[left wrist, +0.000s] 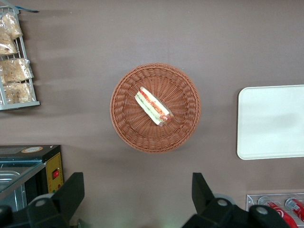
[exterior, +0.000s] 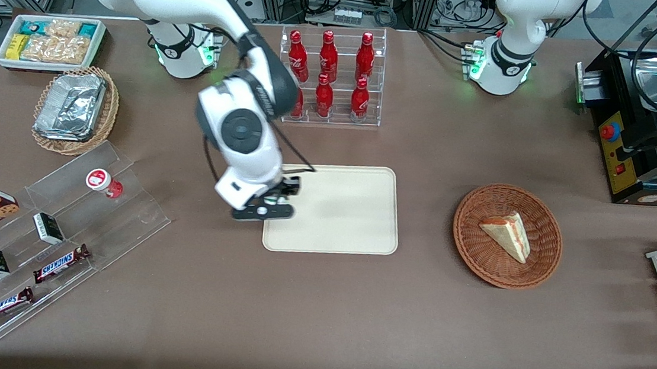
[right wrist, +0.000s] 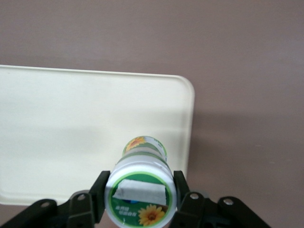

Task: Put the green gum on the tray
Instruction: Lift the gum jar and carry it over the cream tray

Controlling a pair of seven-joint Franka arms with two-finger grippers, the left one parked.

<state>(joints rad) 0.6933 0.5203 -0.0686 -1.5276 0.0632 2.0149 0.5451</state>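
I see the green gum (right wrist: 141,187) clamped between the gripper's (right wrist: 141,197) two fingers (right wrist: 97,195), lid toward the wrist camera, base pointing down at the tray (right wrist: 57,128). The bottle hangs above the tray's edge nearest the working arm's end, not touching it. From the front, the gripper (exterior: 270,204) sits over that tray (exterior: 350,210) edge, wrist pointing downward.

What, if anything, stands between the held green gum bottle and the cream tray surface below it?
Nothing visible does. The gripper holds the small white green-labelled gum bottle between its fingers, above the flat cream-beige plastic tray, near the rim at the working arm's end. The tray surface under it looks bare.
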